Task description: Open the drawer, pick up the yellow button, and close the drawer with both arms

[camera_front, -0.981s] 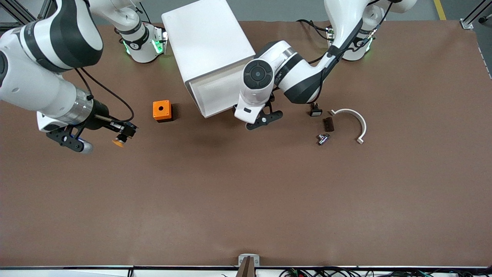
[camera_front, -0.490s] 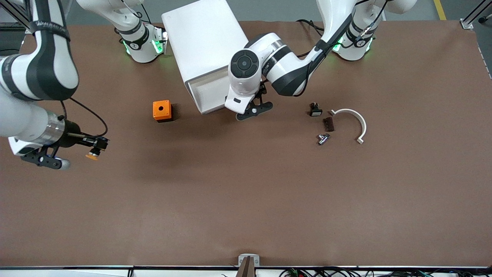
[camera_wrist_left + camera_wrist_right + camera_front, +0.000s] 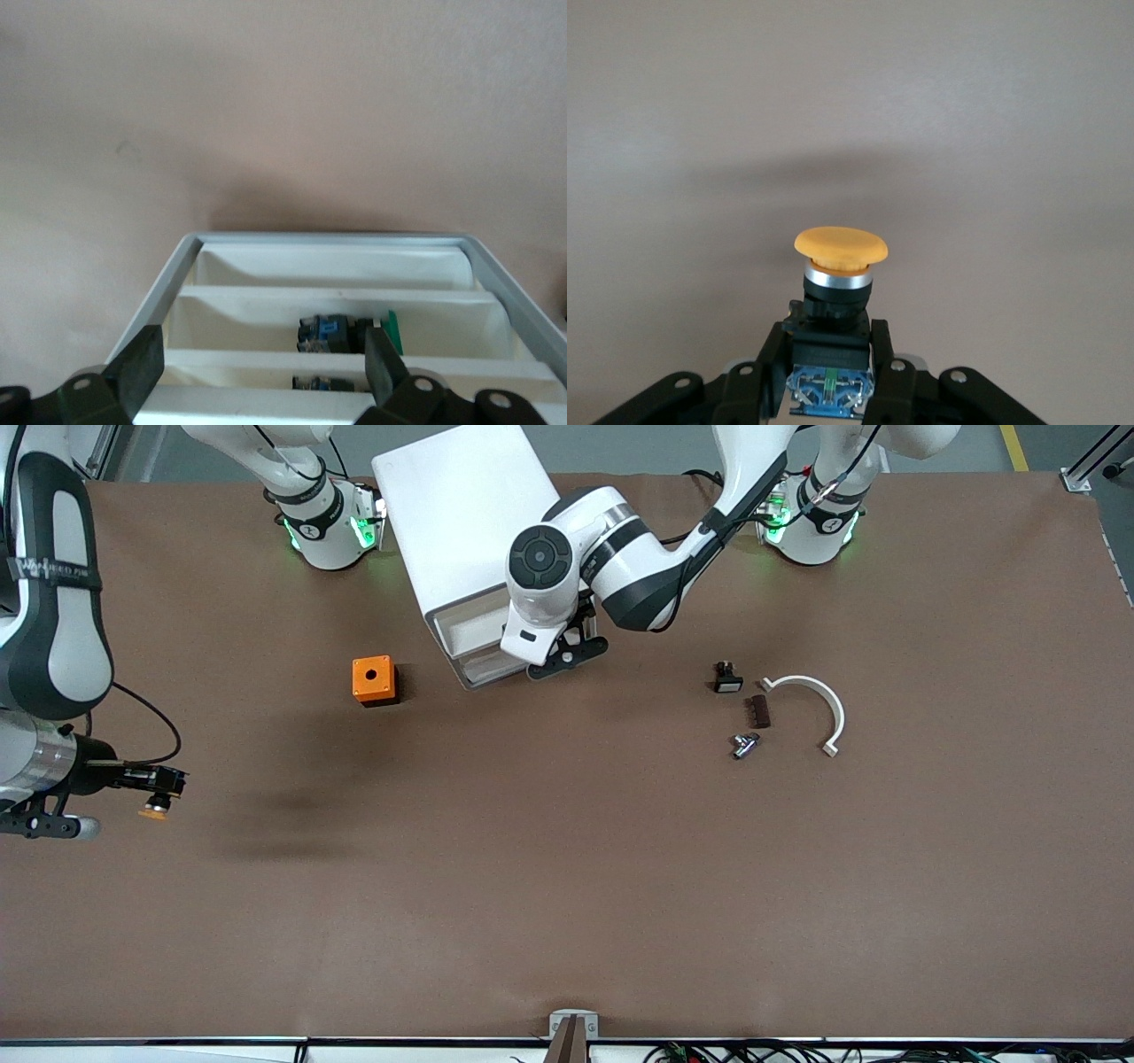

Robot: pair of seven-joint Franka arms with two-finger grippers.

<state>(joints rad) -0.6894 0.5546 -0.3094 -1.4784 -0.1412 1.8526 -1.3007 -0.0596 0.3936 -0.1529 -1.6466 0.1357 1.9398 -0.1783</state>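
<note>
Orange-capped button [image 3: 839, 266] clamped in right claw [image 3: 146, 793]; left claw [image 3: 261, 376] spread at drawer [image 3: 474, 642].

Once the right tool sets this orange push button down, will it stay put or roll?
Probably tips: the push button has a broad domed cap over a narrower body. Its round cap may roll in an arc. It looks rigid; the right tool clamps its blue base without visible flex.

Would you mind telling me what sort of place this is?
Probably a robotics lab bench: two arms bolted to a brown table, a white cabinet of part drawers, and a right gripper holding a push button.
</note>
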